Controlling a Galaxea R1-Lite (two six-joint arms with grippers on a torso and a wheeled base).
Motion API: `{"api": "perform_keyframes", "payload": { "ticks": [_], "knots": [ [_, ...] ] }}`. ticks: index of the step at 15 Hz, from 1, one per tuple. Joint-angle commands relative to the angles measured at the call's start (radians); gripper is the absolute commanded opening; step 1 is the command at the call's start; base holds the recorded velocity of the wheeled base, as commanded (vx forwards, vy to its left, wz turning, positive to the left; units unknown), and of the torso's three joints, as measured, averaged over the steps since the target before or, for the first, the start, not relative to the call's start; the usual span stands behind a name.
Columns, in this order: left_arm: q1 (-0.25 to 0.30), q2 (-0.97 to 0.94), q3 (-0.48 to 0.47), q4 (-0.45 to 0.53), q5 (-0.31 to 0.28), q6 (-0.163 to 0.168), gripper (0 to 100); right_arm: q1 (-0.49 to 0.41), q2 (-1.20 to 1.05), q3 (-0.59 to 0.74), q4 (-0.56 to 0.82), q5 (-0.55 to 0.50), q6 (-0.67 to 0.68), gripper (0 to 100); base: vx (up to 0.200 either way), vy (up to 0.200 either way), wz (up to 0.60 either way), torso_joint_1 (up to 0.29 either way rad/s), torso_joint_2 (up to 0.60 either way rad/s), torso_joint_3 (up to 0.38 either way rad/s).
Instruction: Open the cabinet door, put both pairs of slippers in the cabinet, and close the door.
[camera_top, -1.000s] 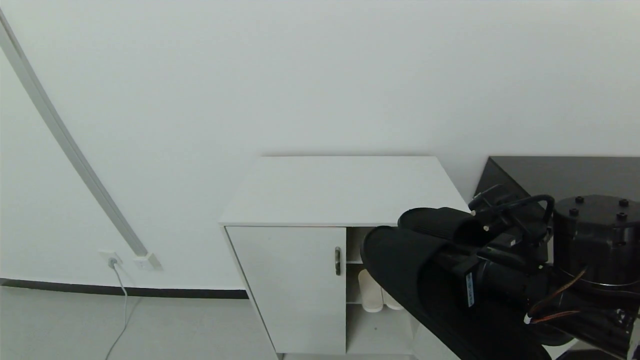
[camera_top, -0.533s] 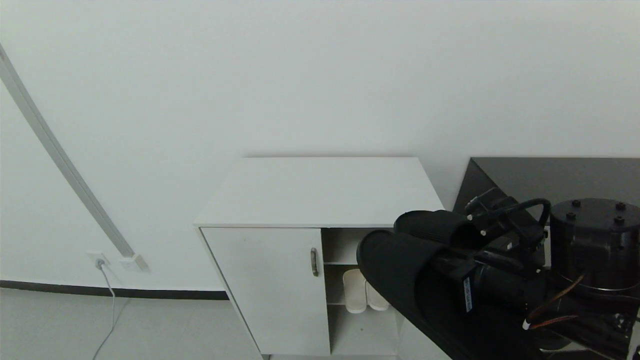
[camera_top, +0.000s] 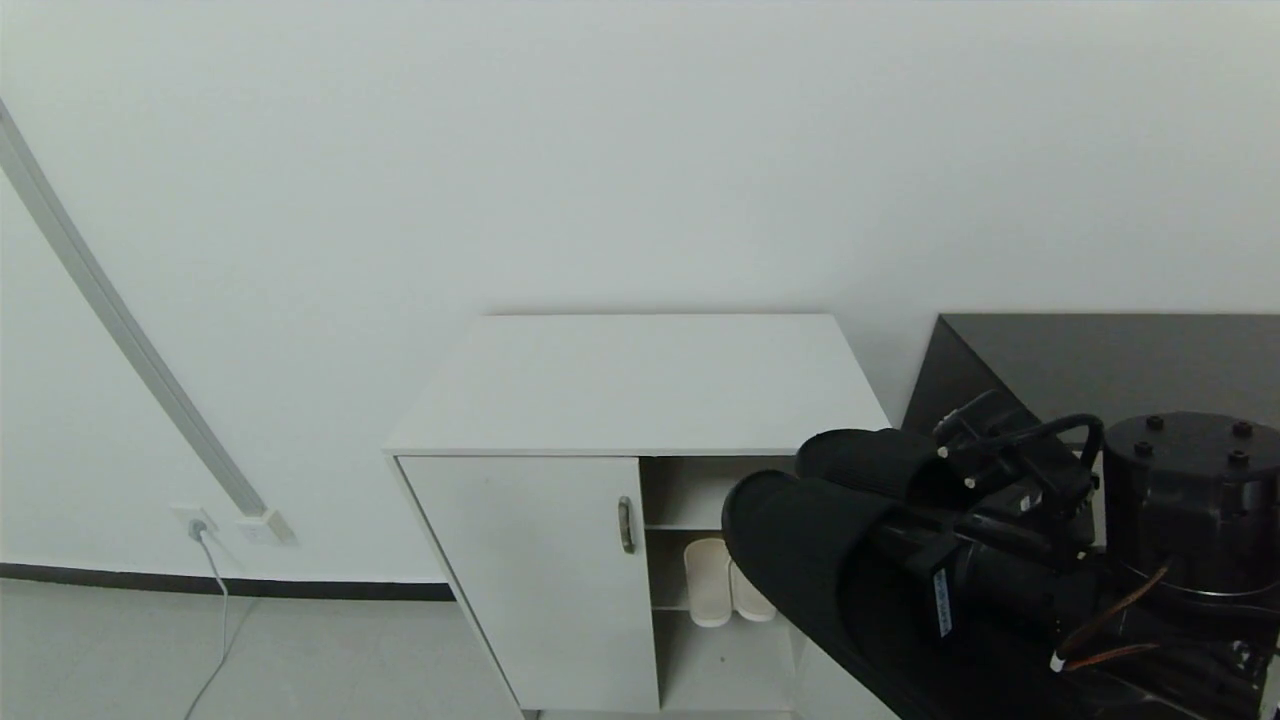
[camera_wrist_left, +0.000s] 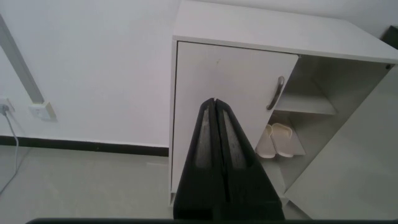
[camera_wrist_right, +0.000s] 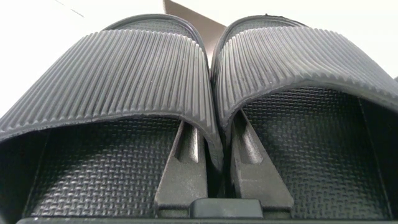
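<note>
Black slippers (camera_top: 815, 540): one pair, ribbed straps, textured footbeds, side by side, soles down. Held up at near right, just before the cabinet's (camera_top: 640, 380) open right half.
Long axis: runs from the grip toward the far left, toes leading to the opening, which lies ahead and lower.
Right gripper (camera_wrist_right: 214, 165): clamped on the pair's inner strap edges; the nearer arm.
Left gripper (camera_wrist_left: 214, 106): fingers pressed together, empty, facing the closed left door (camera_top: 530, 570).
White slippers (camera_top: 728, 592): on the middle shelf.
</note>
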Motion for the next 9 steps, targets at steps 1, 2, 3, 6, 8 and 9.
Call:
{"api": "perform_keyframes", "payload": {
  "ticks": [1,2,3,6,8,9],
  "knots": [
    [0.001,0.000,0.000,0.000,0.000,0.000,0,0.010,0.004,0.006,-0.012,-0.001,0.000,0,0.000,0.000,0.00,0.000,0.00,0.000],
    [0.001,0.000,0.000,0.000,0.000,0.000,0,0.012,0.006,0.009,-0.024,-0.001,0.000,0,0.000,0.000,0.00,0.000,0.00,0.000],
    [0.001,0.000,0.000,0.000,0.000,0.000,0,0.012,0.008,0.012,-0.030,-0.001,0.000,0,0.000,0.000,0.00,0.000,0.00,0.000],
    [0.001,0.000,0.000,0.000,0.000,0.000,0,0.012,0.014,0.013,-0.030,-0.002,0.000,0,0.000,0.000,0.00,-0.129,0.32,0.170],
    [0.001,0.000,0.000,0.000,0.000,-0.002,0,0.015,0.014,0.023,-0.032,-0.001,0.000,0,0.000,0.000,0.00,-0.164,0.39,0.220],
    [0.001,0.000,0.000,0.000,0.000,-0.003,0,0.015,0.014,0.024,-0.033,-0.001,0.000,0,0.000,0.000,0.00,-0.207,0.46,0.266]
  ]
}}
